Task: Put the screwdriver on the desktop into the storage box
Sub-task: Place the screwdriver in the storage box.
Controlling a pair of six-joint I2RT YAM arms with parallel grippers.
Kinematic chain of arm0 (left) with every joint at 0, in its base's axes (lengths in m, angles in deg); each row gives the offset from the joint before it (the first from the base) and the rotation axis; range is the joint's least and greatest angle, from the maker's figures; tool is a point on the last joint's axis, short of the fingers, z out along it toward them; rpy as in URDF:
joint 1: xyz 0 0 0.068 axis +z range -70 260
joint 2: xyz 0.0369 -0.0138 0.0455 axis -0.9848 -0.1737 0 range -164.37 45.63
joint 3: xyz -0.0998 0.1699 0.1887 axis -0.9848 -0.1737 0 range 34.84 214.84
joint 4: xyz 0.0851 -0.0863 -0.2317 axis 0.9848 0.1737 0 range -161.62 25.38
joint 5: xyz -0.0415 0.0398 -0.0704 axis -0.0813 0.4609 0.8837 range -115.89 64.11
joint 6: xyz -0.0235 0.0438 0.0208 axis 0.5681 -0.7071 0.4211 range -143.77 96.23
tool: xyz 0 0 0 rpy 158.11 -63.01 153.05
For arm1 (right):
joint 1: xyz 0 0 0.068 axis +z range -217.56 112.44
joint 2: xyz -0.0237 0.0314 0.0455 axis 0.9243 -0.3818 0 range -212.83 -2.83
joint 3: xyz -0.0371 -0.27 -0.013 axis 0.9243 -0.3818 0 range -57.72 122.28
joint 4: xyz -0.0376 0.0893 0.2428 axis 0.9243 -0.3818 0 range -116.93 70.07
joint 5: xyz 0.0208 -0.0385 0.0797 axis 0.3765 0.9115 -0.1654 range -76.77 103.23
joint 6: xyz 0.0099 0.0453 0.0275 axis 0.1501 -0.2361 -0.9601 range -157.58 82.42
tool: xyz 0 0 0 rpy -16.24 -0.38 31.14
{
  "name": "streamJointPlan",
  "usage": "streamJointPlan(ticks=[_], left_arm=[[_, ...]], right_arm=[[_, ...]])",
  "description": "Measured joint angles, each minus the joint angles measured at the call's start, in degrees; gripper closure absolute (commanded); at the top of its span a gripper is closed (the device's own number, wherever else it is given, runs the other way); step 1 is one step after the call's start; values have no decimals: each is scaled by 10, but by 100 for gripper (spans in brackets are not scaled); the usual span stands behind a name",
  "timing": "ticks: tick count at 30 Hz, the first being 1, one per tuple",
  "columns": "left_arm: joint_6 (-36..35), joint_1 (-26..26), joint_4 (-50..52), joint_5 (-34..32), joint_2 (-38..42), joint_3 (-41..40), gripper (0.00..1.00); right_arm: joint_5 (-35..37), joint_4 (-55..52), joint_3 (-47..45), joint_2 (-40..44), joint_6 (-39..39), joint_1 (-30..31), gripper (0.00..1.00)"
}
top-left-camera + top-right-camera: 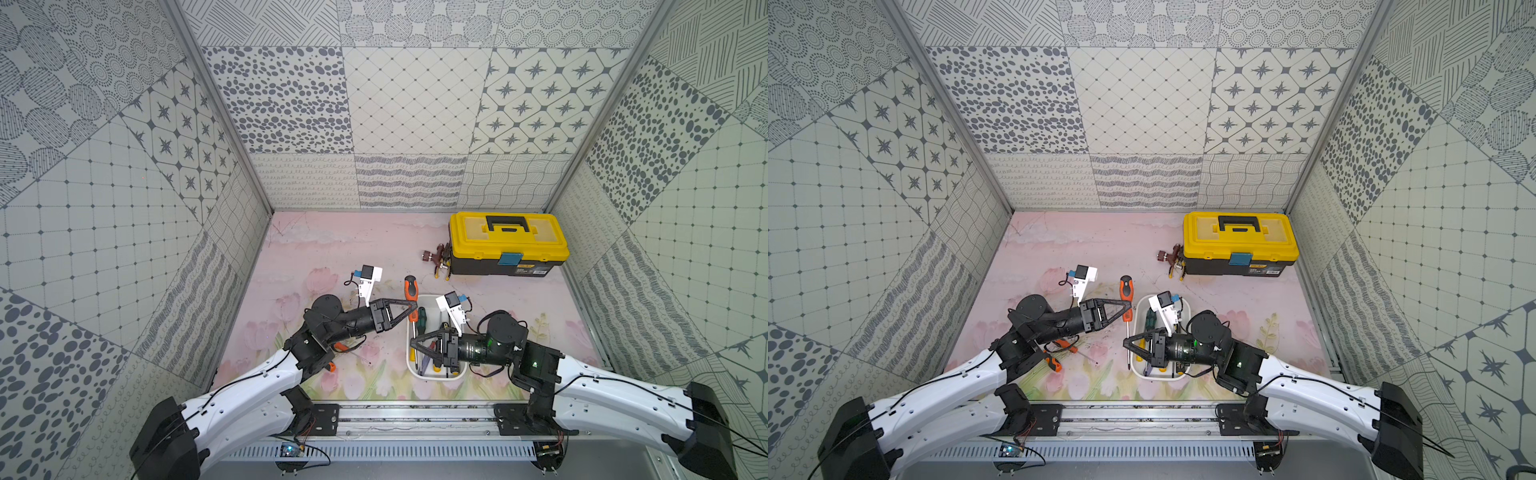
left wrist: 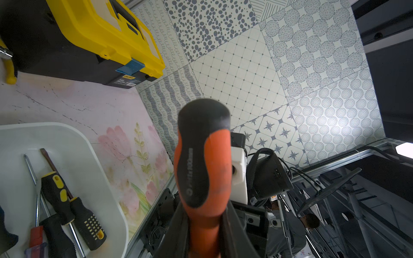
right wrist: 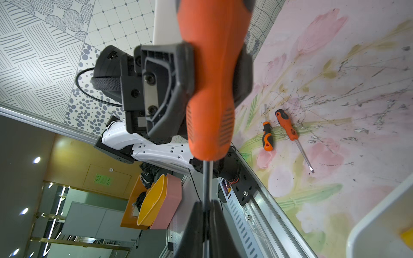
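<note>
A toolbox [image 1: 508,245] is set at the far right of the bench [image 1: 332,249], with a few small tools [image 1: 438,259] laid just beside its left end. The storage box [image 2: 100,178] is placed near the front edge, about midway across, and several stored screwdrivers [image 2: 67,201] are laid in it. A raised screwdriver [image 1: 410,289] is held along the box's left side, its handle rearward between the left jaws, its shaft frontward between the right jaws. Left of the box, a loose screwdriver [image 3: 287,125] and a stubby screwdriver [image 3: 267,137] are laid side by side.
</note>
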Motion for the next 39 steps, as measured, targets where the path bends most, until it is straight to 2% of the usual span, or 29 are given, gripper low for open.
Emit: streamJointPlan(ticks=[1, 2, 7, 13, 24, 26, 30, 39], left_arm=[[-7, -2, 14, -5, 1, 6, 29], [-15, -5, 33, -10, 0, 15, 27], [-58, -19, 147, -52, -38, 72, 36], [-95, -32, 250, -88, -99, 117, 34], [-118, -37, 313, -108, -130, 121, 26], [-120, -38, 316, -109, -130, 119, 30], [-124, -38, 328, -117, -129, 119, 43], [-126, -40, 335, -134, -127, 119, 49]], right_arm=[[10, -18, 5, 0, 4, 0, 100], [24, -42, 10, -1, 7, 0, 100], [105, -162, 49, -18, 28, 5, 100], [212, -276, 87, -62, 34, 27, 100], [266, -327, 132, -117, 61, 82, 100], [271, -328, 146, -130, 71, 96, 100], [287, -335, 170, -151, 84, 117, 100], [307, -346, 174, -155, 94, 125, 100]])
